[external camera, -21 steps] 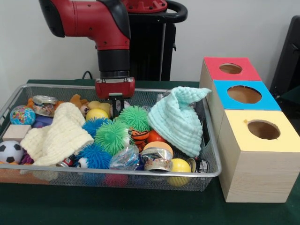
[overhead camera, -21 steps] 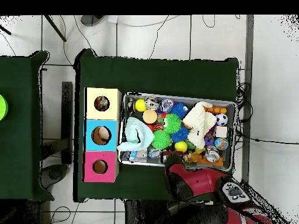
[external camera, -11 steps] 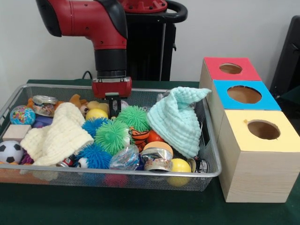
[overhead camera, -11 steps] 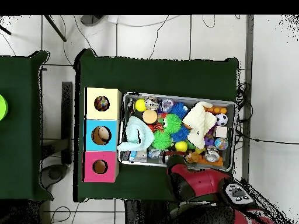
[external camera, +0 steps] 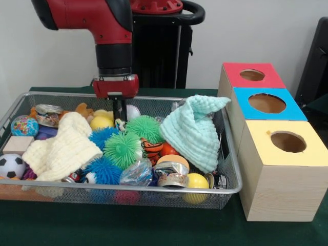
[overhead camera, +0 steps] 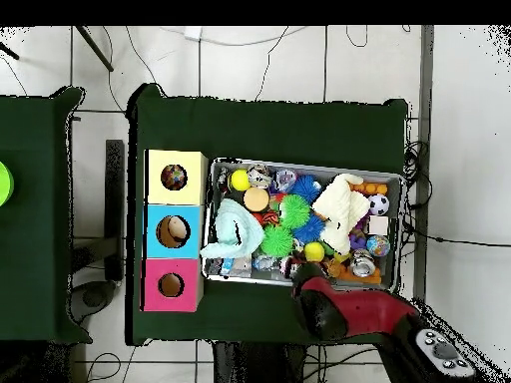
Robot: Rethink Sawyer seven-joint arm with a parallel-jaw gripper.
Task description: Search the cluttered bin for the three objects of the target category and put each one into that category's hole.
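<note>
My gripper [external camera: 120,108] hangs over the upper left-centre of the front view, inside the far side of the wire bin [external camera: 128,194], its dark tips reaching down just beside a yellow ball [external camera: 101,122] and a white ball [external camera: 132,111]; I cannot tell whether the fingers are apart or together, and I see nothing lifted clear of the pile. The bin is full: a cream knitted cloth [external camera: 61,147] on the left, a mint knitted cloth [external camera: 195,130] draped toward the right wall, green spiky balls [external camera: 122,148], blue spiky balls [external camera: 103,170], a small football [external camera: 10,165], a globe ball [external camera: 24,125], a tape roll [external camera: 172,172] and a second yellow ball [external camera: 197,182] at the front. The three boxes stand to the right of the bin in the front view: red box [external camera: 250,75], blue box [external camera: 266,103], yellow box [external camera: 288,142]. In the overhead view, the yellow box's hole [overhead camera: 174,177] shows a dark rounded item inside, the blue box's hole [overhead camera: 173,231] shows something pale, and the red box's hole [overhead camera: 171,284] looks empty as far as I can judge. The target category is not stated in what I have, so I cannot confirm how many of the three are delivered. My assessment: sorting is partly under way at most, searching goes on, and most of the clutter is unsorted.
</note>
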